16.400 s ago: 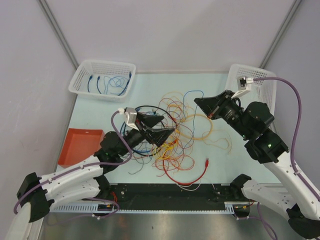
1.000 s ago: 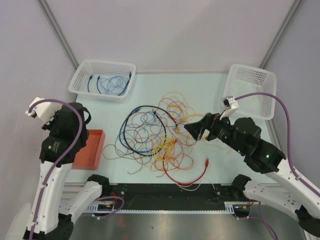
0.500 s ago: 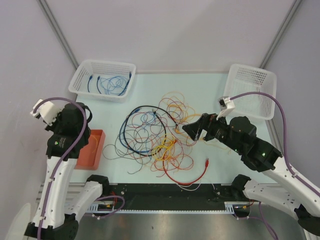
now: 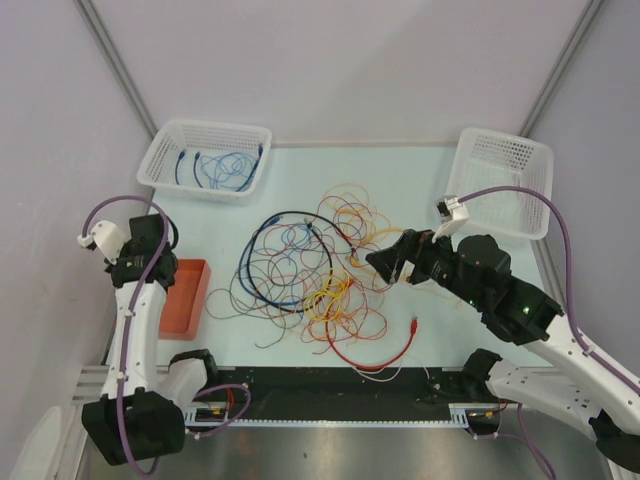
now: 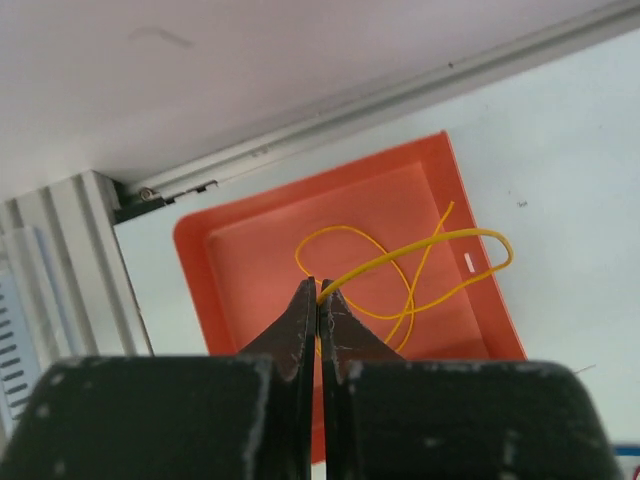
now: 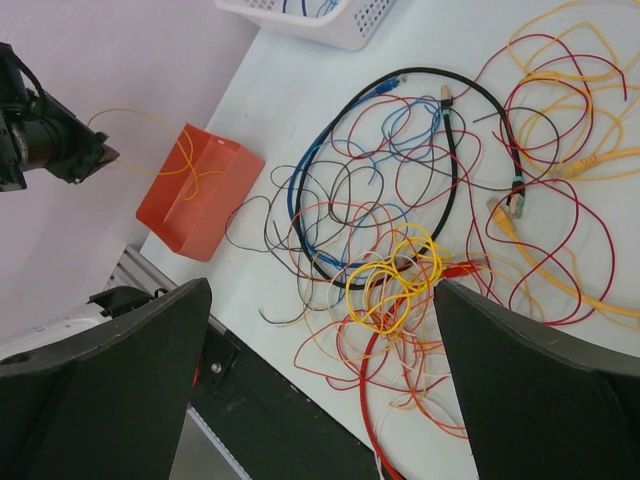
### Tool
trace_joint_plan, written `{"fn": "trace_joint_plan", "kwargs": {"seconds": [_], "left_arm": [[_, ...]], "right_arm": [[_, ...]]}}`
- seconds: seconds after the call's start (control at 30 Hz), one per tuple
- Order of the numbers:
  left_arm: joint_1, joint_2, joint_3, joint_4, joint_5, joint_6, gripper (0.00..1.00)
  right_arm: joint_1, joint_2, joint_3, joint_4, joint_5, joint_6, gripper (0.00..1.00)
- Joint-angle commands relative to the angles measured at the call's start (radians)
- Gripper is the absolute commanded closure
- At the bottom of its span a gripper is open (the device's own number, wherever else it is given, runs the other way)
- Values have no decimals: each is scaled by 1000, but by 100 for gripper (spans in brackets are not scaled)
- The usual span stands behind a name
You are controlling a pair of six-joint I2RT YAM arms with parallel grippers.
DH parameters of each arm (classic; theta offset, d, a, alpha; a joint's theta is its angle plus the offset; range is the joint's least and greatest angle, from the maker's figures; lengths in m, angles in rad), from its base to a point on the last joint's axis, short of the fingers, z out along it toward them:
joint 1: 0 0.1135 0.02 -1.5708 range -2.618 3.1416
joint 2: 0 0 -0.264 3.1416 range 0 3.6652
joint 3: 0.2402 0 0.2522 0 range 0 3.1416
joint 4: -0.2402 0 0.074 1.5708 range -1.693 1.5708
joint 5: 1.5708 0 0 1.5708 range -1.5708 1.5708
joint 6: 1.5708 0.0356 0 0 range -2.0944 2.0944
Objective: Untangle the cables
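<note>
Orange tray [image 4: 185, 295] at table [image 4: 420, 180] L edge — L basket [image 4: 165, 150], R basket [image 4: 500, 165] at far corners

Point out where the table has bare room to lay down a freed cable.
Bare: the far strip between the left basket and right basket; also the patch bordered by the left basket, orange tray and cables. The middle, under the cables, is crowded.

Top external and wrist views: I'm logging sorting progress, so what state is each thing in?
Left pincer: shut on thin yellow wire.
Right pincer: open, holding nothing.
Orange plastic tray: yellow wire hanging over it.
White mesh basket, far left: holds blue cables.
Multicoloured cable pile: tangled.
</note>
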Motion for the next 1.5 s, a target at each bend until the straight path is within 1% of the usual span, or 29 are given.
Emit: {"fn": "trace_joint_plan", "kwargs": {"seconds": [0.0, 0.1, 0.27, 0.4, 0.6, 0.63, 0.7, 0.73, 0.77, 0.8, 0.87, 0.93, 1.03, 1.17, 1.2, 1.3, 1.33, 1.4, 1.43, 1.47], "left_arm": [[73, 31, -23, 67, 236, -22, 100], [104, 66, -45, 63, 341, -39, 100], [148, 108, -113, 79, 435, -60, 100], [190, 109, -167, 93, 449, -74, 100], [213, 56, -207, 78, 386, -109, 98], [213, 51, -209, 73, 381, -114, 94], [211, 42, -207, 69, 396, -109, 90], [213, 42, -207, 67, 407, -109, 64], [211, 40, -204, 63, 409, -112, 49], [213, 42, -201, 62, 412, -109, 30], [213, 37, -193, 58, 407, -108, 13], [213, 36, -172, 47, 407, -103, 1], [211, 28, -123, 29, 439, -91, 1], [195, -16, -52, 15, 544, -83, 0], [184, -33, -31, 24, 611, -80, 0], [57, -122, -11, 78, 666, -103, 1], [-47, -133, -5, 105, 666, -108, 0], [-175, -142, 6, 121, 587, -158, 0], [-338, -145, -2, 147, 579, -161, 0], [-405, -130, -17, 164, 574, -172, 1]], "right_arm": [[-9, -13, -5, 17, 14, -22, 0], [-13, -17, -8, 16, 13, -21, 0], [-15, -20, -16, 17, 10, -11, 0], [-16, -11, -16, 22, 1, -2, 0], [-16, 27, -16, 45, -22, 13, 0], [-15, 30, -16, 52, -27, 19, 0], [-16, 42, -16, 62, -38, 21, 0], [-16, 44, -16, 65, -39, 22, 0], [-16, 44, -16, 71, -45, 22, 0], [-16, 44, -16, 78, -48, 22, 0], [-18, 39, -16, 82, -51, 19, 0], [-18, 32, -14, 82, -51, 21, 0], [-18, 32, -16, 69, -45, 21, 0], [-16, 39, -16, 65, -42, 25, 0], [-13, 44, -16, 69, -44, 25, 0], [-12, 62, -16, 83, -51, 24, 0], [-10, 75, -16, 85, -47, 22, 0], [-7, 88, -16, 89, -45, 19, 0], [-9, 102, -16, 89, -47, 18, 0], [-7, 107, -16, 91, -47, 16, 0]]}}
